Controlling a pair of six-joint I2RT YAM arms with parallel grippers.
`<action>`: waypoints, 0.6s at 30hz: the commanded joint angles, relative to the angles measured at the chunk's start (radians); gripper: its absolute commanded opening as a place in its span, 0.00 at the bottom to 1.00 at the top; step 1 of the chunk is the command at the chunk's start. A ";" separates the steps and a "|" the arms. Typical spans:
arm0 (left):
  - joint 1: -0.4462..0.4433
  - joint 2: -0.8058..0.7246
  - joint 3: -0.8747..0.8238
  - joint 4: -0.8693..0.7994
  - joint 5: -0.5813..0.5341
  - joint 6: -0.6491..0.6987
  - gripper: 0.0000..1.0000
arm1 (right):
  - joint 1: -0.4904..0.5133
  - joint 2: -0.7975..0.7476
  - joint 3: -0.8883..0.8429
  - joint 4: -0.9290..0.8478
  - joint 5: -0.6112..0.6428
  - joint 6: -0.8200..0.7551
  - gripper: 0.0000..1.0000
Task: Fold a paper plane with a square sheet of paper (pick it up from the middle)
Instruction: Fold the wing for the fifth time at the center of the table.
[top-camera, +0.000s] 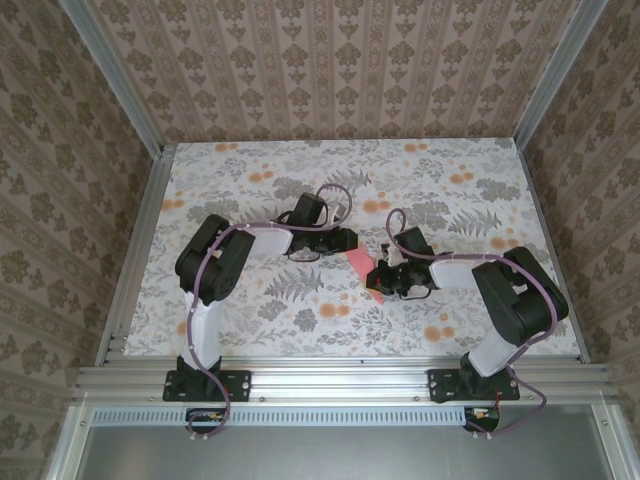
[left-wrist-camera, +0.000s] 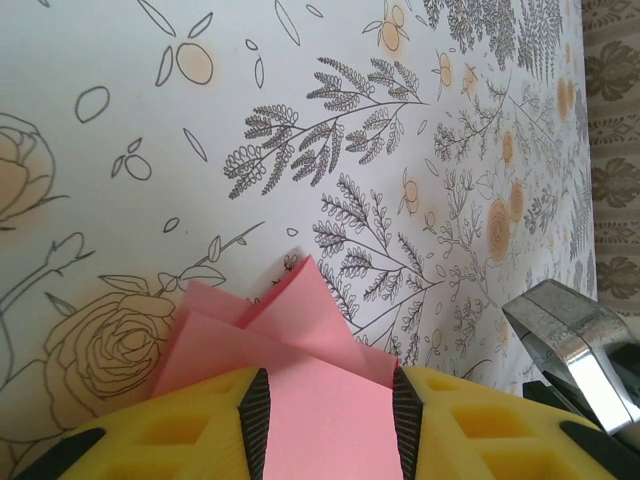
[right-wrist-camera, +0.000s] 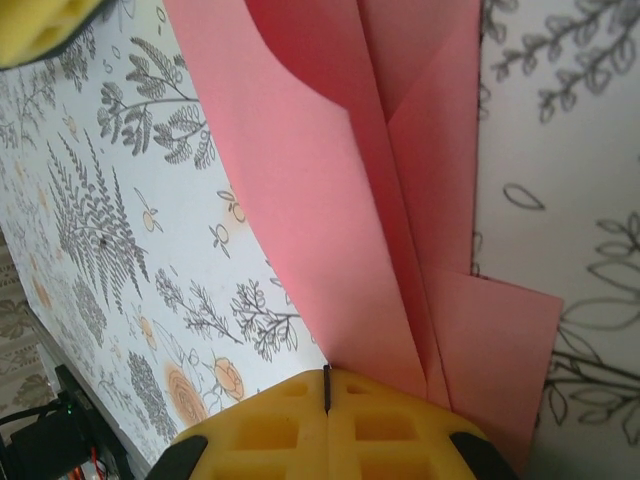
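Note:
The salmon-pink sheet of paper (top-camera: 358, 263), partly folded into overlapping flaps, lies on the flowered table between my two grippers. In the left wrist view the sheet (left-wrist-camera: 310, 340) comes to a point ahead of the fingers. My left gripper (left-wrist-camera: 330, 420) stands over it with its jaws apart, the paper filling the gap between the pads and running under the left finger. In the right wrist view a curved flap of the sheet (right-wrist-camera: 400, 180) rises and its edge runs into the closed seam of my right gripper (right-wrist-camera: 327, 385). From above, the left gripper (top-camera: 345, 243) and right gripper (top-camera: 383, 283) meet at the paper.
The table (top-camera: 250, 170) has a white cloth printed with grey ferns and orange flowers. Aluminium rails (top-camera: 130, 260) and patterned walls enclose it. A shiny metal part (left-wrist-camera: 570, 335) sits close to the right of my left fingers. A yellow finger (right-wrist-camera: 40, 30) shows at the top left.

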 joint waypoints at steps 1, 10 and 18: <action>0.017 0.051 0.012 -0.045 -0.044 0.039 0.40 | -0.003 -0.034 0.002 -0.080 -0.030 0.013 0.02; -0.014 0.061 0.024 -0.111 -0.062 0.069 0.39 | -0.001 -0.022 0.127 -0.031 -0.088 0.077 0.06; -0.022 0.067 0.046 -0.149 -0.080 0.072 0.39 | 0.000 0.108 0.168 -0.047 -0.047 0.055 0.06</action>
